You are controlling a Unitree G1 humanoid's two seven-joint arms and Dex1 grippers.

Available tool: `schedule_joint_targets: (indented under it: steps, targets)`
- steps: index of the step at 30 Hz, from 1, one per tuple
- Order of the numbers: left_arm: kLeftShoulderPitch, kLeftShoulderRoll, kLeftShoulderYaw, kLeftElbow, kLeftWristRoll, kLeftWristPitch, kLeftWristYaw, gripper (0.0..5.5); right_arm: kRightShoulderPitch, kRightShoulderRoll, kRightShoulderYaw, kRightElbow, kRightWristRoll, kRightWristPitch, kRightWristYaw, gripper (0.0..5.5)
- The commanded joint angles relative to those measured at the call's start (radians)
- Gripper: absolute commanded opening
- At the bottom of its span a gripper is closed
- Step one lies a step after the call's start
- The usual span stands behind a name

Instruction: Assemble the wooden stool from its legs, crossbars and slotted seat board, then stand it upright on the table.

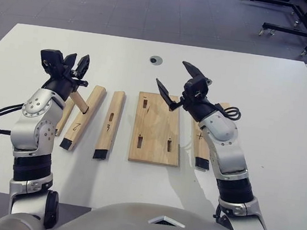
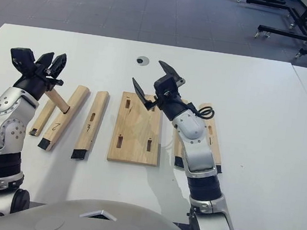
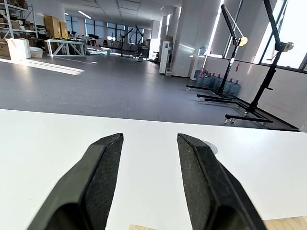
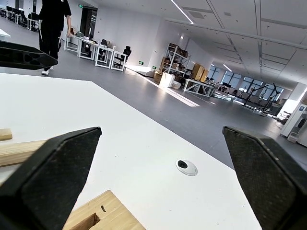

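The slotted seat board [image 1: 157, 129] lies flat at the table's middle. To its left lie two legs [image 1: 83, 118] [image 1: 110, 124], with a third leg [image 1: 63, 119] partly behind my left arm. A short crossbar [image 1: 80, 102] stands up out of the leg marked 2. My left gripper [image 1: 74, 64] hovers just above its top end, open, with nothing between the fingers [image 3: 103, 163]. More legs [image 2: 212, 139] lie right of the board, partly under my right arm. My right gripper [image 1: 178, 83] hangs wide open above the board's far right corner [image 4: 103, 218].
A round cable grommet [image 1: 156, 60] sits in the white table [image 1: 266, 106] beyond the board. Bare tabletop stretches to the far edge and to the right. Black wheeled stands [image 1: 290, 28] are on the floor behind.
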Motion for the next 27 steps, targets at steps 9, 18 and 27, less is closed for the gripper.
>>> schedule_joint_targets:
  steps: [9, 18, 27]
  targets:
    - [0.003, -0.040, -0.025, 0.011, -0.033, 0.057, -0.013, 2.05, -0.015, 0.009, -0.003, 0.029, -0.007, -0.018, -0.002, 4.66]
    - [-0.036, -0.010, 0.015, -0.080, -0.123, 0.074, -0.059, 2.05, -0.025, 0.016, -0.021, 0.067, -0.002, -0.041, -0.011, 4.66]
    - [-0.087, 0.027, 0.035, -0.064, -0.143, 0.084, -0.072, 2.05, -0.029, 0.023, -0.017, 0.091, -0.006, -0.061, -0.010, 4.66]
